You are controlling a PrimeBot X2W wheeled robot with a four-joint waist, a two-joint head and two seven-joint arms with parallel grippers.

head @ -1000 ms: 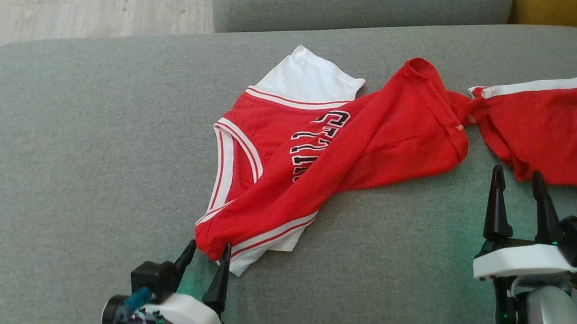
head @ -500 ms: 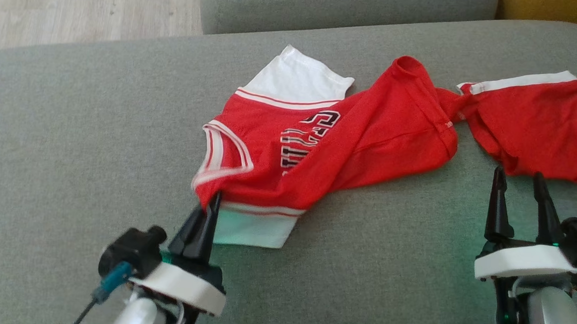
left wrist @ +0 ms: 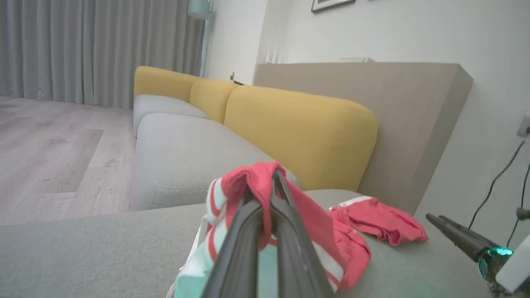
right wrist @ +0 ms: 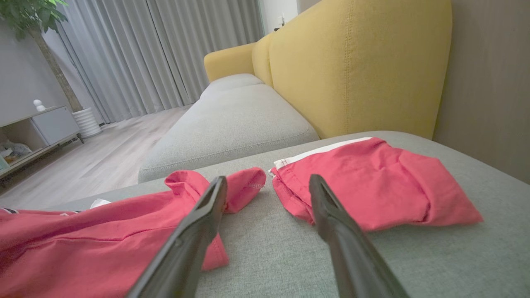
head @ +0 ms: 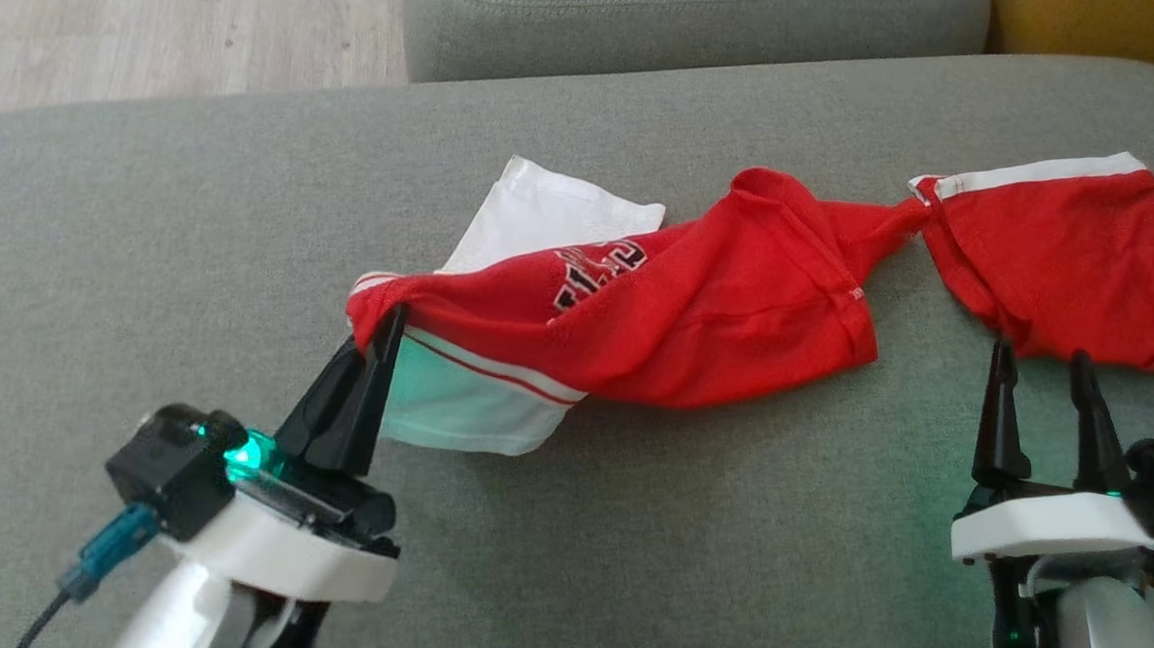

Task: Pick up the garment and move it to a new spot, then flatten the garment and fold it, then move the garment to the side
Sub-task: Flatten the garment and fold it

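- My left gripper [head: 389, 325], lower left, is clenched on the jersey's [head: 728, 313] red edge.
- My right gripper [head: 1040, 367], lower right, stands spread wide over the sofa [head: 141, 237].

Grey sofa seat cushion [head: 141, 237] spans most of head view; woven fabric, rounded edge at upper left. Red basketball jersey [head: 738, 314] lies crumpled across frame centre: white trim, dark lettering partly hidden in folds. Its left corner raised off cushion, rest resting on it. Red shorts [head: 1082, 255] with white band lie at upper right, touching jersey's twisted end. Second grey cushion [head: 696, 21] abuts along top edge.
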